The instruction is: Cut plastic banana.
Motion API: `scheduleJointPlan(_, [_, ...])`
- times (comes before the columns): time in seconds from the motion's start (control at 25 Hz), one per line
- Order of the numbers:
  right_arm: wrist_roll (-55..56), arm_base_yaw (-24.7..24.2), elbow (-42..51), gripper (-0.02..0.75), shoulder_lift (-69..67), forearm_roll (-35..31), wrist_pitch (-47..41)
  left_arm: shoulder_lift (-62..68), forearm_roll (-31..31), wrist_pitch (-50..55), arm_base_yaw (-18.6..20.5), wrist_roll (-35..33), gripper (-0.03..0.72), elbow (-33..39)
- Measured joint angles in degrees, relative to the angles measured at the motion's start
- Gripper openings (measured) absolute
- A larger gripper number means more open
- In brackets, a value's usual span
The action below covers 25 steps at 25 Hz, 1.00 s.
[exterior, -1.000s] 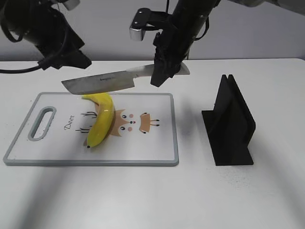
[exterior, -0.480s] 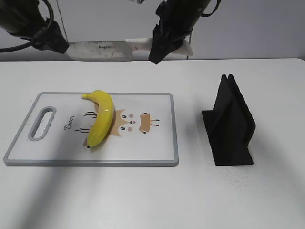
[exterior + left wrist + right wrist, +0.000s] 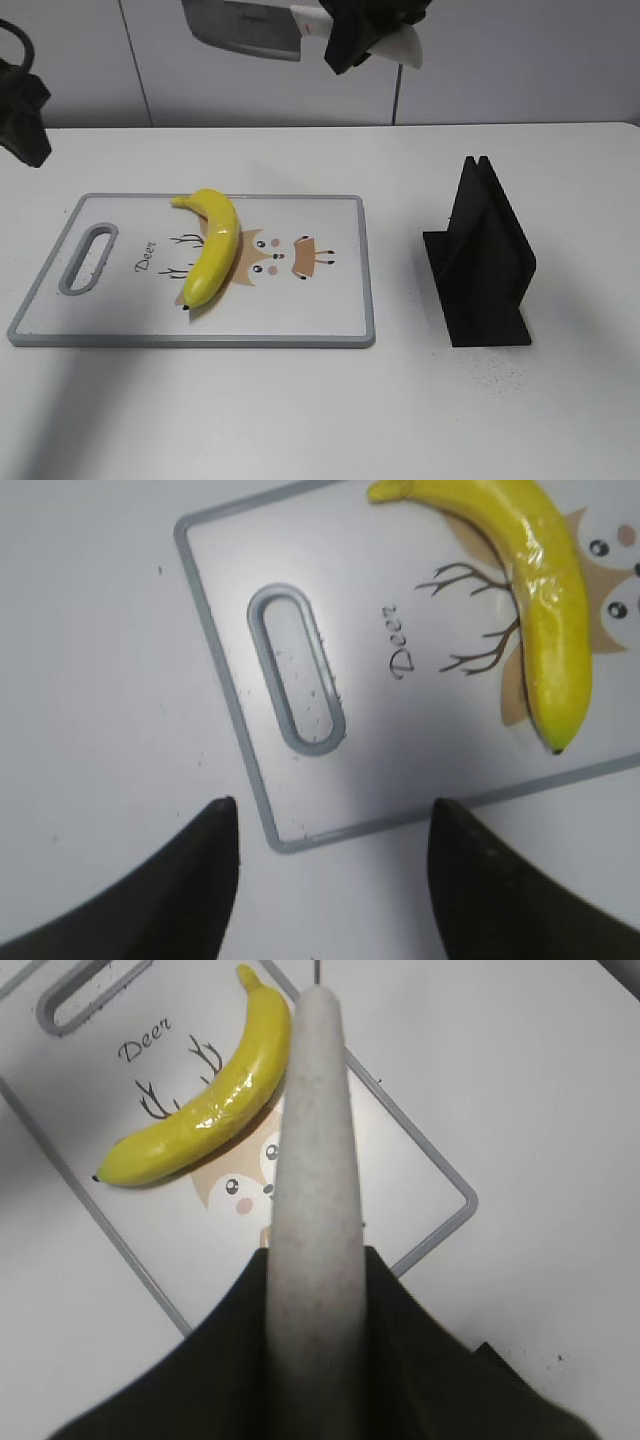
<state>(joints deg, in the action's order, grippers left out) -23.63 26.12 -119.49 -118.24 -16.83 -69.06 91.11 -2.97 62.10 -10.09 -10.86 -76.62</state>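
Observation:
The yellow plastic banana point(image 3: 212, 247) lies whole on the white cutting board point(image 3: 320, 315); it also shows in the left wrist view point(image 3: 545, 620) and the right wrist view point(image 3: 200, 1120). My right gripper point(image 3: 350, 40) is at the top of the exterior view, shut on the pale handle point(image 3: 312, 1160) of a knife point(image 3: 245, 22), whose blade points left, high above the board. My left gripper point(image 3: 330, 860) is open and empty above the board's left front corner point(image 3: 285, 840); in the exterior view only its dark bulk point(image 3: 22, 115) shows at the left edge.
A black knife stand point(image 3: 485, 260) stands on the white table to the right of the board. The board has a grey handle slot point(image 3: 88, 258) at its left end and a deer drawing in the middle.
My right gripper has lifted the knife from just above the banana to the top of the view. My left arm has drawn back to the left edge.

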Motion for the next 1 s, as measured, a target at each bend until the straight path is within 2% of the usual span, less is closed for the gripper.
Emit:
scheduleJointPlan(0.2, [13.57,0.0,1.23,0.185,3.54,1.95,-0.06,-3.22,-0.13,5.69,4.32,3.2,0.583,1.11])
scheduleJointPlan(0.44, [23.05,0.0,3.93,0.184,9.29,3.19,-0.17,-12.43,0.18,4.12,8.06,3.52,0.583,6.48])
scheduleJointPlan(0.6, [27.83,0.0,8.83,0.184,13.79,7.63,-0.1,-19.29,0.0,1.07,7.94,3.52,0.583,11.15])
scheduleJointPlan(0.84, [35.63,0.0,20.85,0.184,21.58,19.11,-0.03,-26.89,0.0,-3.96,5.65,3.52,0.583,20.58])
scheduleJointPlan(1.0, [39.52,0.0,28.32,0.184,27.22,22.56,0.58,-30.22,0.0,-5.25,4.77,3.52,0.583,25.5])
